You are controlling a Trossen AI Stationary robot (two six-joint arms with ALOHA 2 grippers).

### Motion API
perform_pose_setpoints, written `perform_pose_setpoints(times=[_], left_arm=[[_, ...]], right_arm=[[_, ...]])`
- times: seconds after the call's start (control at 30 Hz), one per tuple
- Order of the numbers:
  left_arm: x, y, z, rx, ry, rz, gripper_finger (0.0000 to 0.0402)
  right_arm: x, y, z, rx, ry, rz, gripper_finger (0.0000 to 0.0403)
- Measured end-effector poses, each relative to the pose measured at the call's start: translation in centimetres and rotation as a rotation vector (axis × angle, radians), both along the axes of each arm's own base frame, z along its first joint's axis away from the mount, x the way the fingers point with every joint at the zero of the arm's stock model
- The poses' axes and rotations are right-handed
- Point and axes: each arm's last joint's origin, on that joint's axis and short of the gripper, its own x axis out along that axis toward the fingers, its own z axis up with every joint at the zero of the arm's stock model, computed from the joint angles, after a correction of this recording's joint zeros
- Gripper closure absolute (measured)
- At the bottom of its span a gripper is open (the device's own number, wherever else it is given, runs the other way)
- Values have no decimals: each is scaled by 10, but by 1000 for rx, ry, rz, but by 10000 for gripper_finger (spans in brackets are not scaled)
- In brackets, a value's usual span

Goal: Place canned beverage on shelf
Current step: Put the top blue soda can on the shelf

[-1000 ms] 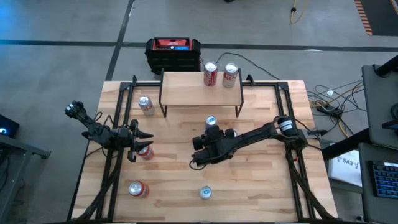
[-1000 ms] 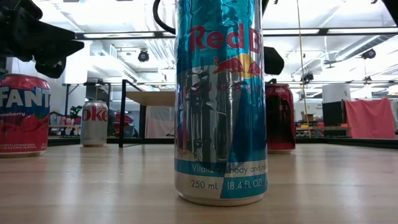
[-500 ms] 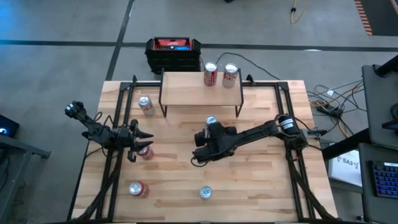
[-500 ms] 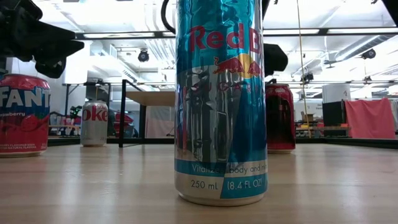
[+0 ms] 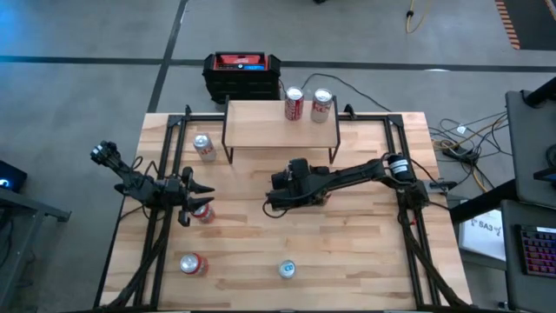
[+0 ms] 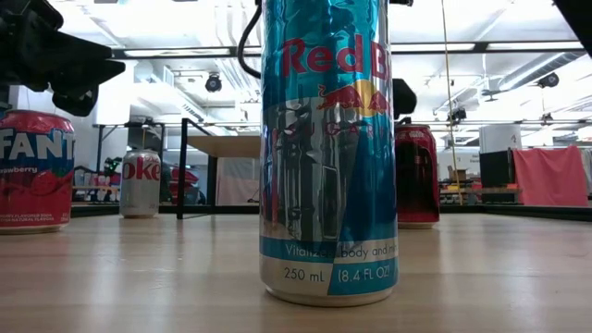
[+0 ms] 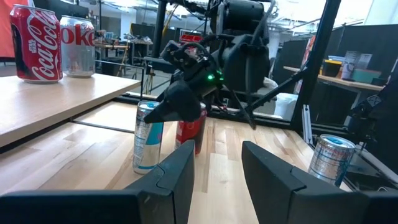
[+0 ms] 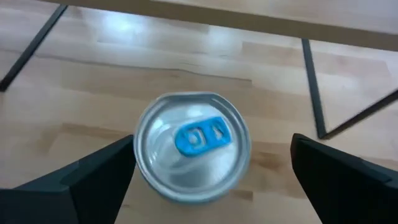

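Shelf [image 5: 280, 122] at counter's [image 5: 365, 243] far edge, two cans on its board. Right tool [image 5: 276, 187] hangs just in front of shelf, fingers spread wide either side of slim blue-tabbed can [image 8: 193, 145], not gripping it; can upright on counter. Left tool [image 5: 201, 195] part open, empty, parked beside a red can [image 5: 205, 212].

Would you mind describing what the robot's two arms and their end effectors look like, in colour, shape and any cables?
Both arms are dark, slim and jointed. The right arm has a light ring near its base joint, and in the left wrist view a green light and black cables show on it. The left end effector has two broad, flat, matte black fingers; the right end effector has similar dark, wedge-shaped fingers.
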Motion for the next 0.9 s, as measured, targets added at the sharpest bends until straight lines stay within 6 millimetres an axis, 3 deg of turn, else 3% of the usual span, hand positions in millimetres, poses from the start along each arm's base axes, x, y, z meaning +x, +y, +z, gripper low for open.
perform_pose_setpoints(times=[0.43,0.57,0.8,0.9], left_arm=[[0,0,0,0,0,0,283],[0,0,0,0,0,0,283],[0,0,0,0,0,0,283],[0,0,0,0,0,0,283]], right_arm=[[2,-6,-4,6,-24,-14,14],[2,-6,-5,32,-40,-26,58],[3,-6,-5,35,-56,-38,181],[3,-6,-5,35,-62,-44,181]])
